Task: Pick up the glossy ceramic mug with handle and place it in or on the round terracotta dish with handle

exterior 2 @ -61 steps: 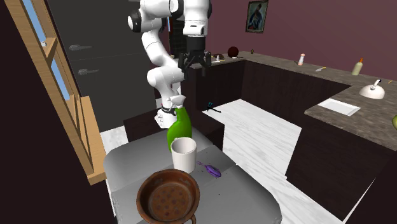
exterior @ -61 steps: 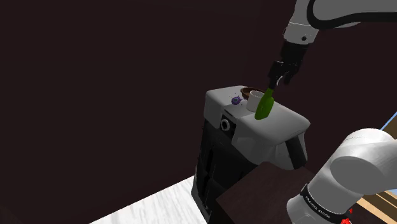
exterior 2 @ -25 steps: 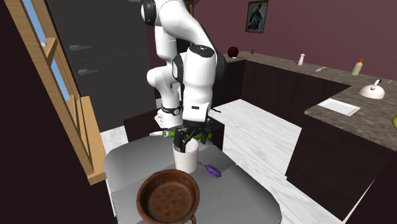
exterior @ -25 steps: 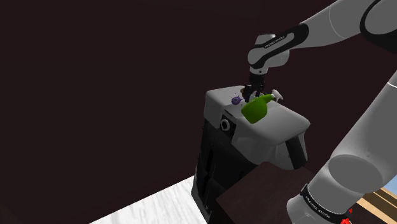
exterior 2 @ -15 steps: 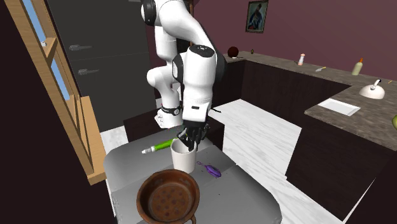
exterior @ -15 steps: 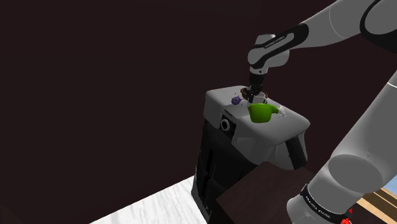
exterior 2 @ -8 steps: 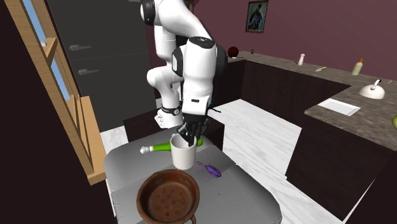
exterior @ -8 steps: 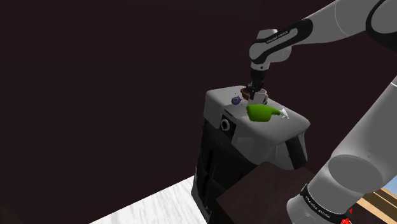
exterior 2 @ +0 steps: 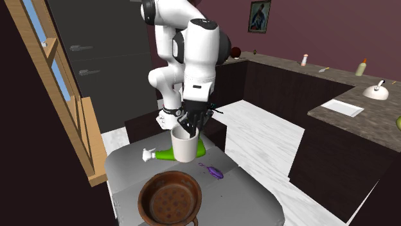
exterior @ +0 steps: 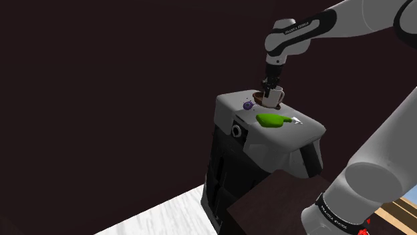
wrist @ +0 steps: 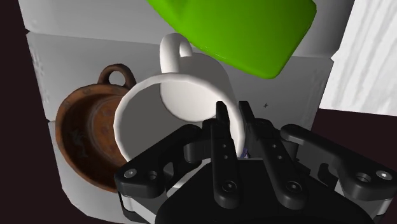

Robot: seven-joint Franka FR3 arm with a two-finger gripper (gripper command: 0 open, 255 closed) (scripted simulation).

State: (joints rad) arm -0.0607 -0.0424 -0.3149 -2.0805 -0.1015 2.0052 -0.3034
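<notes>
A plain white mug [exterior 2: 184,147] with a handle hangs a little above the grey top, tilted slightly. My gripper [exterior 2: 188,130] is shut on its rim from above. In the wrist view the two fingers [wrist: 222,124] clasp the wall of the mug [wrist: 184,105], one inside and one outside, about a quarter turn round from its handle. The round rusty-brown dish [exterior 2: 170,200] with a small loop handle lies on the top just beyond the mug, empty; it also shows as the dish [wrist: 83,137] beside the mug. In the shoulder view the mug [exterior: 274,99] hangs under the gripper [exterior: 270,89], in front of the dish [exterior: 259,95].
A green bottle [exterior 2: 166,153] with a white cap lies on its side under and behind the mug. A small purple object [exterior 2: 214,172] lies on the grey top [exterior 2: 250,199]. Wooden framing stands at the second exterior view's left, and a dark kitchen counter at its right.
The gripper has risen with the mug, which has left the grey top. The green bottle has rolled and settled flat on its side.
</notes>
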